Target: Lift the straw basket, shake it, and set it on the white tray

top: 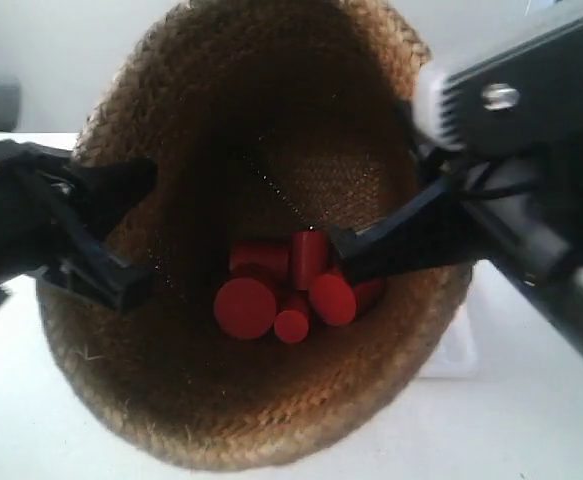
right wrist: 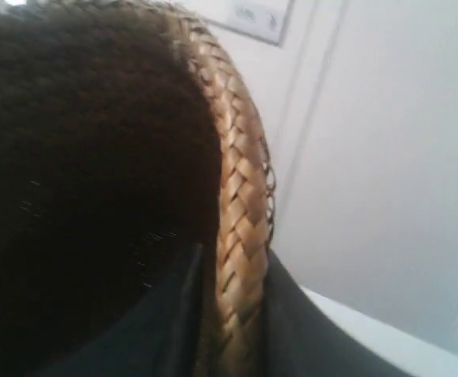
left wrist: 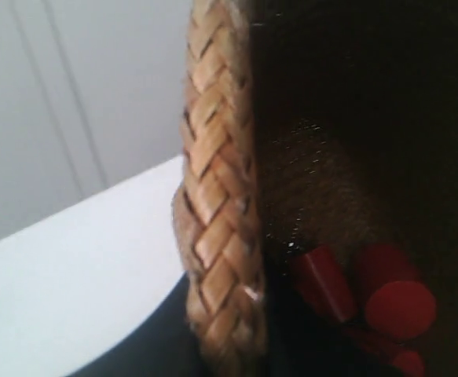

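Observation:
The straw basket [top: 271, 420] hangs in the air, tipped so its mouth faces the exterior camera, with several red cylinders [top: 246, 307] lying at its bottom. The gripper of the arm at the exterior view's left [top: 129, 235] clamps one side of the rim. The gripper of the arm at the exterior view's right [top: 411, 235] clamps the opposite side, one finger inside the basket. In the left wrist view my left gripper [left wrist: 227, 338] is shut on the braided rim [left wrist: 217, 173]. My right gripper [right wrist: 240, 330] is likewise shut on the rim [right wrist: 240, 204]. A bit of the white tray [top: 458, 345] shows behind the basket.
The white table [top: 531, 420] lies under the basket. A pale wall [right wrist: 386, 157] stands behind, with a wall plate [right wrist: 256, 16] on it. The black arm [top: 531, 130] at the exterior view's right crosses the upper corner.

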Motion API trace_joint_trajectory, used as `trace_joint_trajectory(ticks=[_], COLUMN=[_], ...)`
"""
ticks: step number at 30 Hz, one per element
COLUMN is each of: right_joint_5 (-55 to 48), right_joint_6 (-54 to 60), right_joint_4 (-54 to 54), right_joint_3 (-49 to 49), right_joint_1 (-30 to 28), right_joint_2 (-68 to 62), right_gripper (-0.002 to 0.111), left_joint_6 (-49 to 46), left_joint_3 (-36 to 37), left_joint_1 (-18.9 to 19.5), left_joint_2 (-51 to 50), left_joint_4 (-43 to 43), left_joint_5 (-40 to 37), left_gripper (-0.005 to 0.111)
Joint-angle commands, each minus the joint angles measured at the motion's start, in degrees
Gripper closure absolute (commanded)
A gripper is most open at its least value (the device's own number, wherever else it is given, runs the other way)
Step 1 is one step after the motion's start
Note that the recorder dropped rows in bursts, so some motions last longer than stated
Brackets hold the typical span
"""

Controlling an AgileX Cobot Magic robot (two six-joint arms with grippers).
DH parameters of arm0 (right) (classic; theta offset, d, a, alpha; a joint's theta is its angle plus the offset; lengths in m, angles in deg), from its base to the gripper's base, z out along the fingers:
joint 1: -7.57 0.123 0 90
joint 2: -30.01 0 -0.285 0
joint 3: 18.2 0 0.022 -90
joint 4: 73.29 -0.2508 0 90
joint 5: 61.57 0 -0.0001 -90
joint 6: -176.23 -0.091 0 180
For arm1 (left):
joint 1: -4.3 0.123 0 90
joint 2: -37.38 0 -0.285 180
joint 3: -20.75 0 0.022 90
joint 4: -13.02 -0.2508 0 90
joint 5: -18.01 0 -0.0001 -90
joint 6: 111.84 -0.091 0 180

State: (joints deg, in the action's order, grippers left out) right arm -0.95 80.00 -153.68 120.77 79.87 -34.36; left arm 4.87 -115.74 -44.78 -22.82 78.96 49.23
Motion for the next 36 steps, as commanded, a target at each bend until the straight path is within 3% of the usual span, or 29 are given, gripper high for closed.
trace_joint_trajectory(ticks=[1, 3, 4, 6, 8, 13, 22, 27, 31, 34, 36], right_joint_5=[2.32, 9.35, 9.35, -0.06, -8.92, -10.49, -13.09, -8.84, -17.33, -26.44, -28.84], right_joint_6=[-2.39, -10.70, -14.86, -15.53, -13.21, -12.73, -11.56, -6.02, 7.26, 17.98, 27.77], right_joint_4=[9.87, 16.86, 17.99, 17.45, 11.35, 12.47, 11.75, 5.51, -4.87, -14.90, -19.56], right_joint_3=[-2.87, -5.00, -4.54, -0.73, 2.08, -0.32, -0.44, -0.03, 5.48, 10.81, 13.21], right_joint_1=[13.69, 8.42, 0.54, -11.52, -18.55, -18.34, -18.34, -19.34, -26.76, -32.62, -35.22], right_joint_2=[5.57, -0.25, -4.18, -10.34, -11.55, -4.60, -3.03, -3.03, -3.03, -3.03, -3.03], right_gripper=[0.108, 0.108, 0.108, 0.108, 0.108, 0.108, 0.108, 0.108, 0.108, 0.108, 0.108], left_joint_6=[-11.89, -3.27, 0.02, 2.52, 1.10, 0.94, 1.05, 3.44, -12.97, -32.57, -33.54], left_joint_3=[0.94, 2.42, 2.01, -2.13, -5.56, -5.60, -5.60, -7.25, -18.78, -28.20, -29.55], left_joint_1=[-9.75, -8.14, -4.91, 1.50, 3.28, 0.91, 0.95, 1.06, 2.15, 9.29, 12.01], left_joint_2=[6.99, -1.16, -7.05, -15.79, -18.54, -15.79, -14.33, -14.33, -14.73, -17.33, -18.96], left_joint_4=[1.99, -2.07, -5.06, -8.33, -4.80, -4.66, -4.34, -1.52, 13.35, 34.00, 34.00], left_joint_5=[4.21, 20.56, 23.65, 13.87, 6.99, 11.08, 7.16, 3.11, -0.05, -10.42, -11.73], left_gripper=[0.107, 0.107, 0.107, 0.107, 0.107, 0.107, 0.107, 0.107, 0.107, 0.107, 0.107])
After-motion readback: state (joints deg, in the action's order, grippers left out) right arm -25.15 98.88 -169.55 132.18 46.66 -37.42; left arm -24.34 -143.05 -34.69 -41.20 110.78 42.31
